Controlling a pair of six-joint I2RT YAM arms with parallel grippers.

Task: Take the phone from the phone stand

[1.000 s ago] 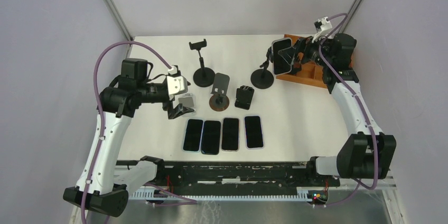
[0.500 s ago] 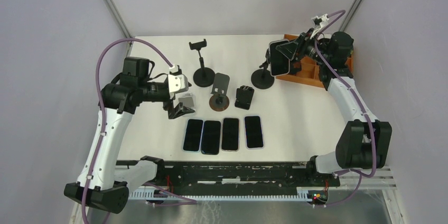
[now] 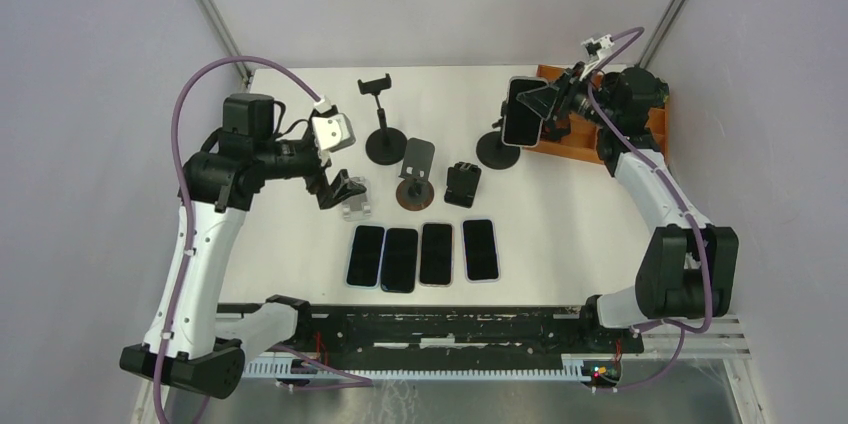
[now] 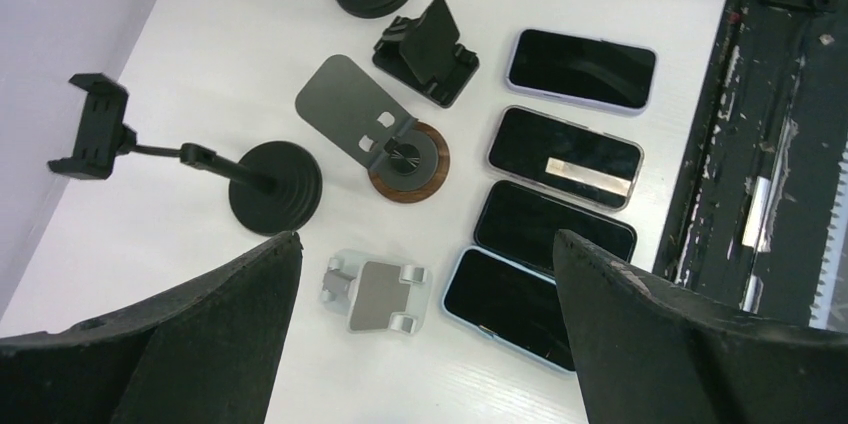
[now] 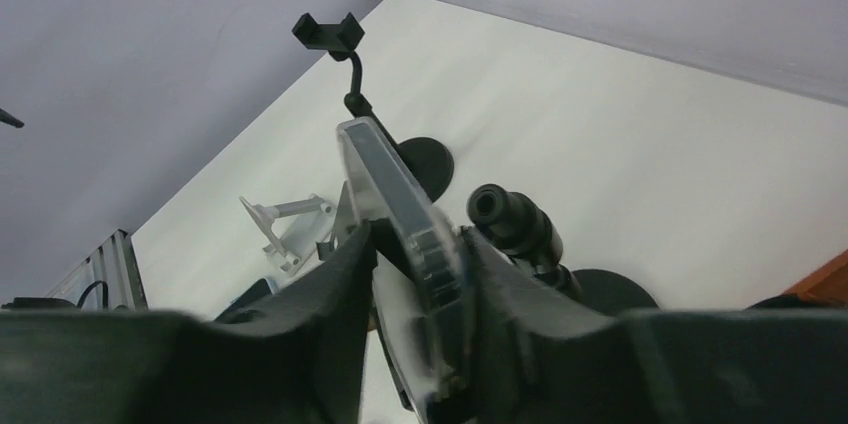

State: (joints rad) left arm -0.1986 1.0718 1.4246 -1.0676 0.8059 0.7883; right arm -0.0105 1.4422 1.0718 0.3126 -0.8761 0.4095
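The phone (image 3: pixel 519 112), in a clear case, sits upright in the clamp of a black phone stand (image 3: pixel 497 150) at the back right of the table. My right gripper (image 3: pixel 545 102) reaches it from the right. In the right wrist view the phone (image 5: pixel 395 194) is edge-on between the two black fingers, and the right gripper (image 5: pixel 420 239) is closing on it, one finger at each face. The phone stand's jointed arm (image 5: pixel 512 219) shows just behind. My left gripper (image 3: pixel 340 192) hangs open over a small silver stand (image 4: pixel 375 291), holding nothing.
Several phones (image 3: pixel 422 254) lie flat in a row at the front centre. A black gooseneck stand (image 3: pixel 380 114), a grey plate stand on a wooden disc (image 3: pixel 415 179) and a black folding stand (image 3: pixel 462 184) fill the middle. A wooden tray (image 3: pixel 590 139) sits behind the right gripper.
The right gripper's fingers are closing onto the phone, and the phone has turned more face-on in the top view. The left arm has risen and pulled back a little, uncovering the silver stand.
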